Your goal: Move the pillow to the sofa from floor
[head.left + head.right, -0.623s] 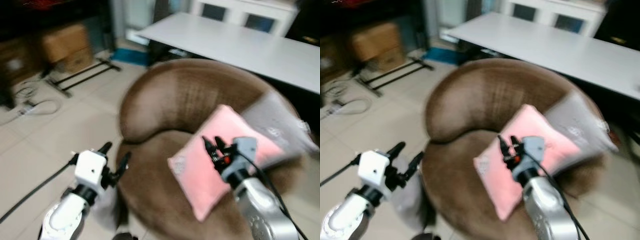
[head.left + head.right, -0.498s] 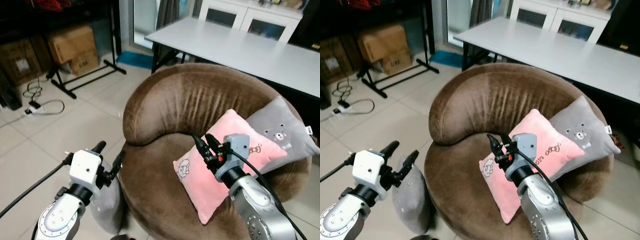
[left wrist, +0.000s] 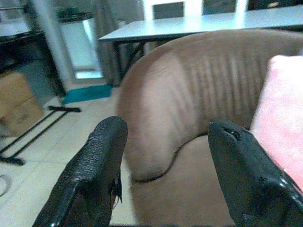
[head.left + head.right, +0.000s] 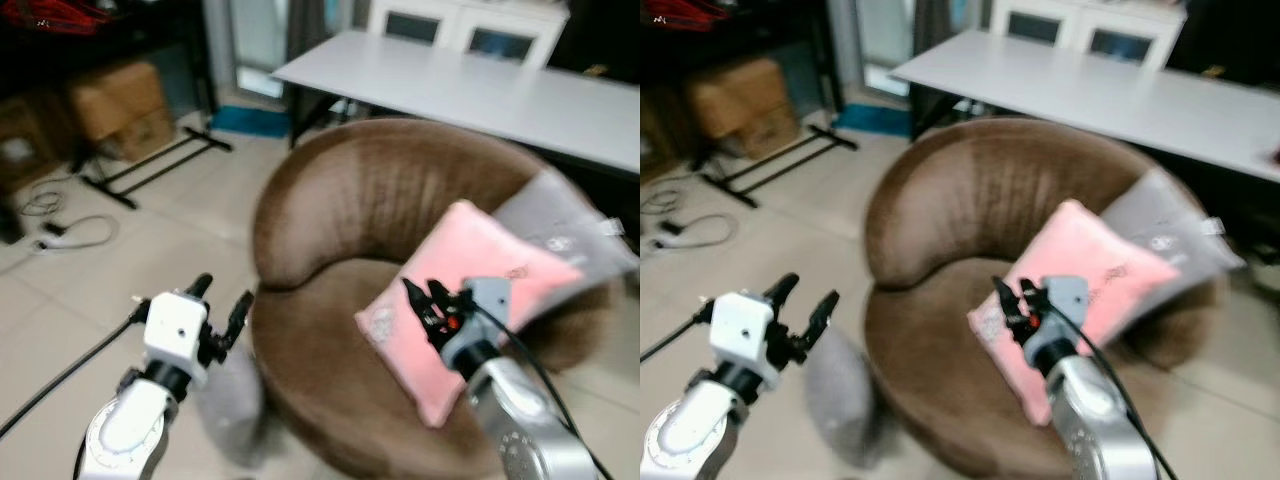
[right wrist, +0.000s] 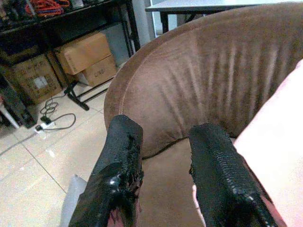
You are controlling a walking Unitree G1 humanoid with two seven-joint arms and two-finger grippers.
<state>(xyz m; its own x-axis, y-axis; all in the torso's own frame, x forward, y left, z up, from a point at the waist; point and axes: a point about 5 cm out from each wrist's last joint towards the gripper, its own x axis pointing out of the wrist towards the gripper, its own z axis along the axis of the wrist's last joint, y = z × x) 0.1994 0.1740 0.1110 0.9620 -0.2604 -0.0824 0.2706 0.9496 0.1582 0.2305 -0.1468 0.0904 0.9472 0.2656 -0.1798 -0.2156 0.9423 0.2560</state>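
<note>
Grey pillow (image 4: 840, 395) lies on floor against brown sofa (image 4: 370, 210). Left gripper (image 4: 220, 305) and right gripper (image 4: 420, 298) both spread, empty.

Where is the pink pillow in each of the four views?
Left eye: pink pillow right of centre, leaning on the sofa seat.
Right eye: right of centre, behind the right gripper.
Left wrist: at the right edge.
Right wrist: lower right corner.
Shared landmark: the brown sofa back.
</note>
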